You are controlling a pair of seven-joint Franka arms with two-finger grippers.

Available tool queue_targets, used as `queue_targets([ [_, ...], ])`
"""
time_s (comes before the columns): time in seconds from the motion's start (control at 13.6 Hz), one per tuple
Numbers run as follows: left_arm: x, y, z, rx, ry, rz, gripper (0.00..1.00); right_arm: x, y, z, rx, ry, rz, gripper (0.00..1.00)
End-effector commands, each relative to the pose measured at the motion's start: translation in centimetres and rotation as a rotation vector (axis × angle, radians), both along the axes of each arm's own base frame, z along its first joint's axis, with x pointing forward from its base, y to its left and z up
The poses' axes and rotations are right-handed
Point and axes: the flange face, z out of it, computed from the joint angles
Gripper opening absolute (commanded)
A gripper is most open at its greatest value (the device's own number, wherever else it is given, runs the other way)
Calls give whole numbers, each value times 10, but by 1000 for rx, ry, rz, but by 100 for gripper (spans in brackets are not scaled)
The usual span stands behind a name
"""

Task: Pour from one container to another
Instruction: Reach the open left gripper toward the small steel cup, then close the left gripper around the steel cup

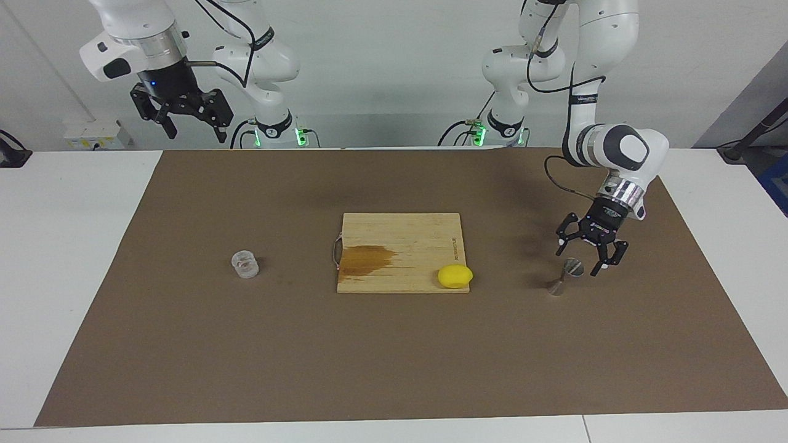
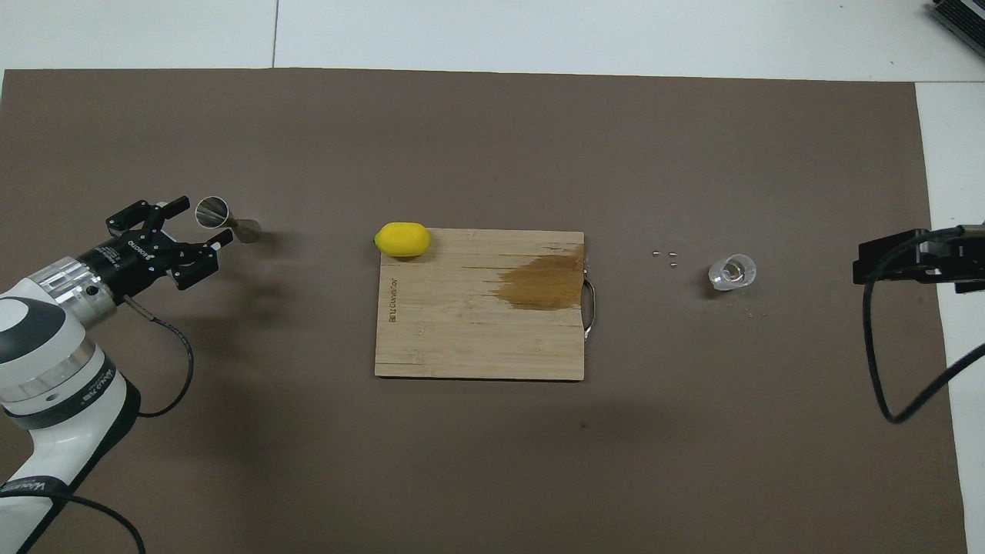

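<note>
A white counter (image 1: 80, 258) stood against a pale wall, nearly covered by a large brown mat (image 1: 394, 357). At the mat's middle lay a bamboo cutting board (image 1: 400, 246) with a dark wet stain toward its metal handle; small printing ran along the board's edge at the left arm's end, too small to read. A yellow lemon (image 1: 455, 276) rested on the board's corner, at about four o'clock from the board's centre in the facing view.

The left arm reached down low over the mat at the left arm's end of the counter. On its wrist the word "ROBOTIQ" could just be made out in the overhead view. The left gripper (image 1: 591, 257) hung with its jaws spread apart, just beside the metal jigger (image 1: 565, 277), at about two o'clock from it in the facing view, not gripping it. The jigger stood on the mat, well apart from the board.

The right gripper (image 1: 192, 126) waited high at the right arm's end, jaws apart.

The glass cup (image 1: 245, 264) stood upright on the mat toward the right arm's end. Three tiny silvery bits (image 2: 666, 256) lay between it and the board.
</note>
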Motion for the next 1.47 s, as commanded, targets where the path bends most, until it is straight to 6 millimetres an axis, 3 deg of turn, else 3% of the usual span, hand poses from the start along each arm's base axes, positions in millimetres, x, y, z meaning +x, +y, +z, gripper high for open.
queue_targets([
  [0.0, 0, -10, -1, 14, -14, 21, 85, -4, -2, 0, 25, 2, 22, 100],
  [0.44, 1, -9, -3, 19, -12, 40, 78, -4, -2, 0, 25, 2, 22, 100],
  [0.73, 8, -7, -2, 17, -15, 78, 77, -4, -2, 0, 25, 2, 22, 100],
  [0.95, 15, -16, -2, 6, -21, 92, 77, -4, -2, 0, 25, 2, 22, 100],
  [1.4, 15, -19, -2, 5, -19, 101, 77, -4, -2, 0, 25, 2, 22, 100],
])
